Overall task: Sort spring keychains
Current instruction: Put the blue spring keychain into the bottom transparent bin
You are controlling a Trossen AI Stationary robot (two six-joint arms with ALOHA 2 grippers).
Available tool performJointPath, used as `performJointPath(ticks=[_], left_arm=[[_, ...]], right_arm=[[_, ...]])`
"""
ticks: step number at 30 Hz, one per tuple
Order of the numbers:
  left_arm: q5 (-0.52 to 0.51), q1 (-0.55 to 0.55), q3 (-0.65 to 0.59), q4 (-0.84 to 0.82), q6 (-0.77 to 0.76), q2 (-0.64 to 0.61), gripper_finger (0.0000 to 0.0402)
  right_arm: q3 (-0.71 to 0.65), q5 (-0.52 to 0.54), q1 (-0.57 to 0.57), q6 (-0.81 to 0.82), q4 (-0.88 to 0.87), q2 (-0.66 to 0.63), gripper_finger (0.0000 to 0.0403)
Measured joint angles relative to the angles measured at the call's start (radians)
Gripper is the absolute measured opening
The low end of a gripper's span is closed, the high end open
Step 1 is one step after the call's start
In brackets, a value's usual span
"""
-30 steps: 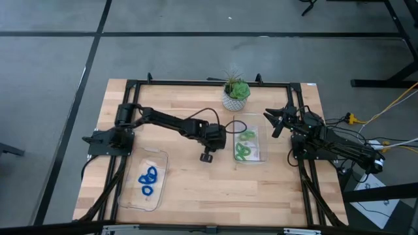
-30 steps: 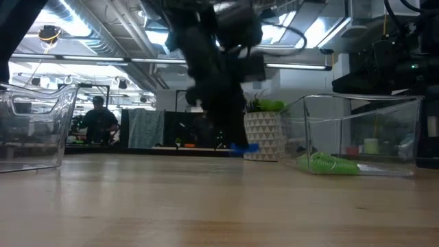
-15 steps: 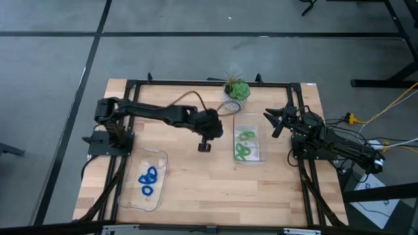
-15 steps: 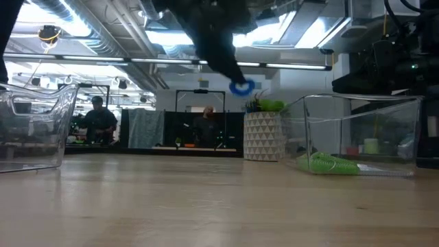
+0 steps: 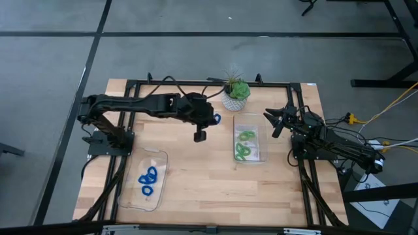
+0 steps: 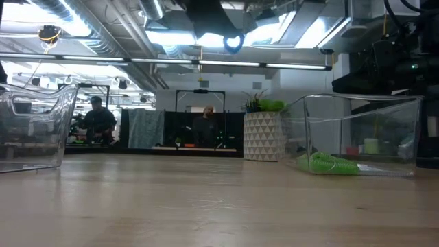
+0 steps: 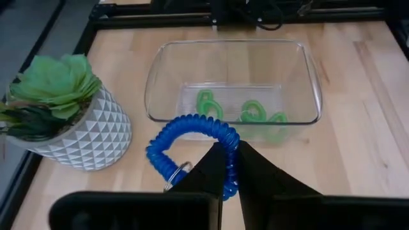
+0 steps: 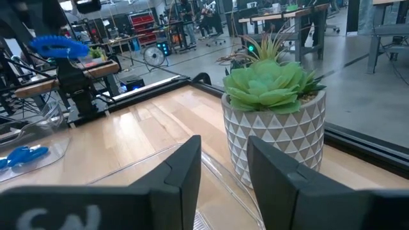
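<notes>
The left gripper (image 5: 210, 119) hangs above the table (image 5: 196, 183), a keychain (image 7: 192, 137) pinched between its fingers. Just to its right stands the potted plant (image 5: 236, 94); right and nearer the front sits a tray (image 5: 250, 145) holding keychains (image 5: 244, 145). Front-left lies another tray (image 5: 145, 181) with keychains (image 5: 147, 179).

You see the wooden table (image 6: 206, 206) stretching away from you at eye level. High above it, near the top edge, a dark arm (image 6: 209, 17) hangs with a small blue coil (image 6: 234, 43) dangling at its tip, well clear of the table; how the fingers sit on it you cannot tell. On the right stands a clear tray (image 6: 360, 134) with green coils (image 6: 328, 164) lying on its floor. Just left of that tray, farther back, sits a plant (image 6: 264, 105) in a white patterned pot (image 6: 264, 136). At the far left is another clear tray (image 6: 38, 127). Dark machinery (image 6: 387, 55) fills the upper right. Beyond the table, a person (image 6: 99, 122) shows in the room.
</notes>
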Motion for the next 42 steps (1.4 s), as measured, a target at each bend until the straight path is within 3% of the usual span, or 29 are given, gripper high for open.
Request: performJointPath(ticks=[14,29,42], left_arm=[[0.099,-0.069,0.000,-0.099,0.027,-0.015,0.0021],[0.083,-0.330,0.000,-0.180,0.079,-0.206,0.0022],[0.093,-0.552,0.000,-0.329,-0.065,-0.375,0.0022]], right_arm=[[0.000,0.000,0.000,0.000,0.000,0.000,0.0126],[0.000,0.000,0.000,0.000,0.000,0.000,0.0126],[0.000,0.000,0.000,0.000,0.000,0.000,0.0126]])
